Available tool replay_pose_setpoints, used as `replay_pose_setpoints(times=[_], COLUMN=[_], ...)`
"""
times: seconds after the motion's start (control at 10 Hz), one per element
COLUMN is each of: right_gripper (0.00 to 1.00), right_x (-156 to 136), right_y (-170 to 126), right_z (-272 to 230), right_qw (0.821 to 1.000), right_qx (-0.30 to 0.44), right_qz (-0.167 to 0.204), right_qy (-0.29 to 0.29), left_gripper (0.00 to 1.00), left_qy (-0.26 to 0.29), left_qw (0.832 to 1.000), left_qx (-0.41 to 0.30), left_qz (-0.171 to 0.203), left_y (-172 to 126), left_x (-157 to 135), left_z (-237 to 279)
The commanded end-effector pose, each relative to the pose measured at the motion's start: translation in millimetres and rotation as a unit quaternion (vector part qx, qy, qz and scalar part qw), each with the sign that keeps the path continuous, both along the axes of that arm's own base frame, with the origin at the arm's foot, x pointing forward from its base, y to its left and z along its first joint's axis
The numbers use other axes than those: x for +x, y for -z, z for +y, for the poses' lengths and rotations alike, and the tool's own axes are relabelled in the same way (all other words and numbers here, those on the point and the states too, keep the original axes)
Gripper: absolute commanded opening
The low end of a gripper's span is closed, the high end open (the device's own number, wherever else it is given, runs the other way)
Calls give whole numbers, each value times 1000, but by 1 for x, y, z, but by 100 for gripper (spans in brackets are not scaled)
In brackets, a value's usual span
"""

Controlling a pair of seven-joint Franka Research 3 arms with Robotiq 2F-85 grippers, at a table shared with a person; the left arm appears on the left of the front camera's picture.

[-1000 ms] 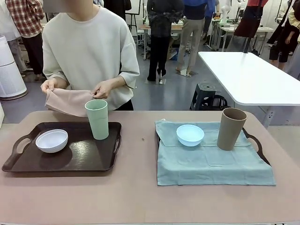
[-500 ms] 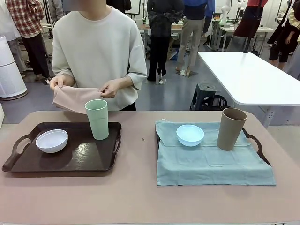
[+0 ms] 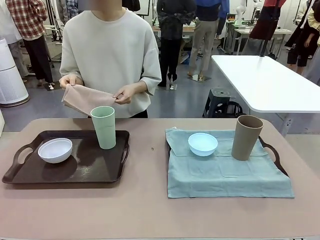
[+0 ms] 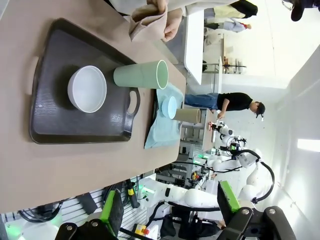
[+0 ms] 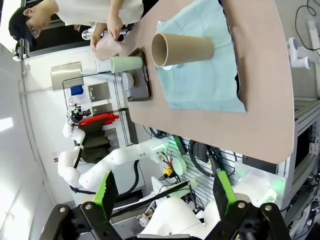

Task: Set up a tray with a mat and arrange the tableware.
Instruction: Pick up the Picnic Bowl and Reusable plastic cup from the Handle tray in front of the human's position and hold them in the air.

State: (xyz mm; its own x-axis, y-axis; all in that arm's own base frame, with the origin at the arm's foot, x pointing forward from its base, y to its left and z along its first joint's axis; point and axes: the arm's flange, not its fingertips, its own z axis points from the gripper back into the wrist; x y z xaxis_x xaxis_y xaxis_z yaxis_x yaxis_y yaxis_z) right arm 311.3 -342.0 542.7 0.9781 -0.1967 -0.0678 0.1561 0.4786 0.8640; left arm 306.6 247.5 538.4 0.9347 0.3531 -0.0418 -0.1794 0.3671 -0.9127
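Observation:
A dark tray (image 3: 95, 170) on the table's left carries a white bowl (image 3: 55, 150) and a pale green tumbler (image 3: 104, 127). On the right, a teal mat (image 3: 225, 172) covers a second tray (image 3: 274, 151), with a light blue bowl (image 3: 202, 144) and a tan tumbler (image 3: 246, 137) standing on it. Behind the left tray, the person holds a pinkish-beige cloth (image 3: 82, 99) in both hands, above the table's far edge. My left gripper (image 4: 170, 190) is open and high over the table's left end, well clear of the tray (image 4: 55, 120). My right gripper (image 5: 164, 175) is also open, off the right end beyond the tan tumbler (image 5: 182, 50).
A strip of bare tabletop (image 3: 150, 150) runs between the two trays and along the near edge. A white table (image 3: 265, 80) and a stool (image 3: 220, 102) stand behind on the right, with other people farther back.
The person has straightened up and raised the beige cloth, shifting a little to the right. Trays, bowls and tumblers have not moved.

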Motion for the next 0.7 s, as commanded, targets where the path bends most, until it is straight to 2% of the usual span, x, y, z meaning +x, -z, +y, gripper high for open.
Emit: replay_pose_setpoints(times=[0.0,0.5,0.6], right_gripper=[100,100,100], right_x=[0,0,11], right_y=[2,0,-6], right_z=[0,0,9], right_qw=[1000,1000,998], right_qx=[7,0,6], right_qz=[-2,0,-42], right_qy=[-1,0,-52], left_gripper=[100,100,100], left_qy=[4,4,0], left_qw=[1000,1000,1000], left_qx=[0,0,1], left_qz=[-6,-6,1], left_y=[1,1,0], left_x=[-1,-1,0], left_z=[2,2,0])
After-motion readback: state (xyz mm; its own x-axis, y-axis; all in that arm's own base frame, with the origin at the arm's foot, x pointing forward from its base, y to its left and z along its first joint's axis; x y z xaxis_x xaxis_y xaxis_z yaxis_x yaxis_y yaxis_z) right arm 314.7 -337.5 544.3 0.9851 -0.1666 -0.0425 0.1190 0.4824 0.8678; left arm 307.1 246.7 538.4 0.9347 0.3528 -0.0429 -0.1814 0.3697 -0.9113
